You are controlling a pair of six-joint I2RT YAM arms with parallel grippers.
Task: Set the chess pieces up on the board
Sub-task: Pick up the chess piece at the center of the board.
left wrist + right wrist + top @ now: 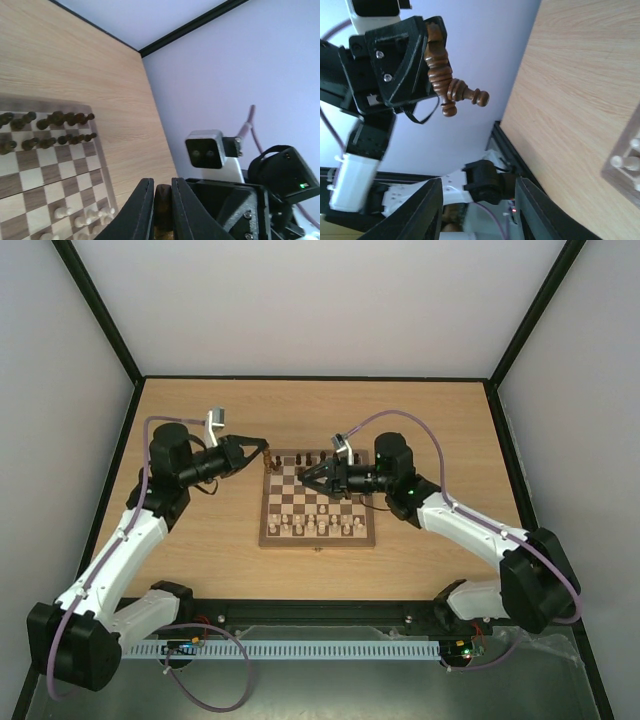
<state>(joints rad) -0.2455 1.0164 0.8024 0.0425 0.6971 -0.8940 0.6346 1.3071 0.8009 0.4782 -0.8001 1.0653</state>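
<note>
Left end effector point(161, 186) pinches two lathe-turned, glossy brown wooden chessmen point(442, 75).

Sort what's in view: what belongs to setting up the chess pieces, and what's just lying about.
Job: board; dark pieces on its far rows; pale pieces on the near rows; two dark pieces held in the left fingers.
Lying about: table.

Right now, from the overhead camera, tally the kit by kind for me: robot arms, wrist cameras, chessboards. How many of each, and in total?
Robot arms: 2, the left arm and the right arm
Wrist cameras: 2, the left wrist camera and the right wrist camera
Board: 1
Total: 5
</note>
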